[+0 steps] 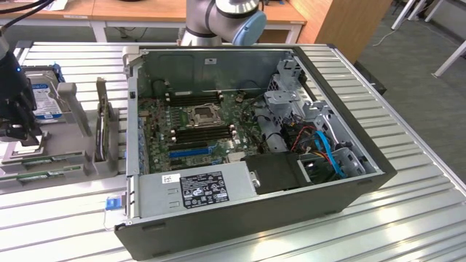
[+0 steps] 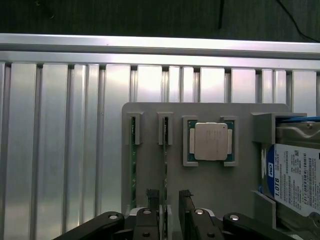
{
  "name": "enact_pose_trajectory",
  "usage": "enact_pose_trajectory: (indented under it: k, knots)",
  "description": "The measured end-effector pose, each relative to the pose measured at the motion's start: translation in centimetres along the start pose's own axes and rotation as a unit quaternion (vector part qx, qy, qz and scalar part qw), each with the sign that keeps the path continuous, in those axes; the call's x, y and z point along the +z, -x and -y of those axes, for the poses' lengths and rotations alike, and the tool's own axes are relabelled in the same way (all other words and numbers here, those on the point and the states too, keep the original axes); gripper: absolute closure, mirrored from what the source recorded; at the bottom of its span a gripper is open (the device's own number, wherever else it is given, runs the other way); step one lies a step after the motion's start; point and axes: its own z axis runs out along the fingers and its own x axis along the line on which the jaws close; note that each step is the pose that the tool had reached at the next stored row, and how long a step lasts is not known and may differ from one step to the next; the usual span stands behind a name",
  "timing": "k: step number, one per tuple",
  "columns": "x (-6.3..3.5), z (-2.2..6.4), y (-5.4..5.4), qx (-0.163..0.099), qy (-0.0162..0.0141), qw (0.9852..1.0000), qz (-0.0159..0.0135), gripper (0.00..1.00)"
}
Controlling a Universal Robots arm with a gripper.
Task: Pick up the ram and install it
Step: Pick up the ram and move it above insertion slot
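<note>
Two green ram sticks stand on edge in slots of a grey holder (image 2: 150, 165); one ram stick (image 2: 165, 137) runs between my fingers and the other ram stick (image 2: 133, 150) is one slot over. My gripper (image 2: 169, 197) hangs open just above that stick, one finger (image 2: 152, 196) on each side. In the exterior view, my gripper (image 1: 21, 137) is at the far left, above the ram sticks (image 1: 43, 160) in the holder. The open computer case (image 1: 364, 180) lies in the middle, and its motherboard (image 1: 196, 117) shows black memory slots (image 1: 204, 131).
A processor chip (image 2: 209, 141) and a hard drive (image 2: 295, 175) sit in the same holder beside the ram. A dark expansion card (image 1: 102, 128) stands on edge in the holder, at its end nearest the case. The power supply (image 1: 196, 188) fills the case's near end. The slatted metal table (image 1: 407, 218) carries everything.
</note>
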Motion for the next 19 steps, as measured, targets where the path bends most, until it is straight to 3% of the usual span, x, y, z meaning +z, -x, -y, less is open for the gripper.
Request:
enact_pose_trajectory:
  k: [19]
  knots:
    - [-0.02, 0.0, -2.6, 0.0, 0.0, 1.0, 0.0, 0.71]
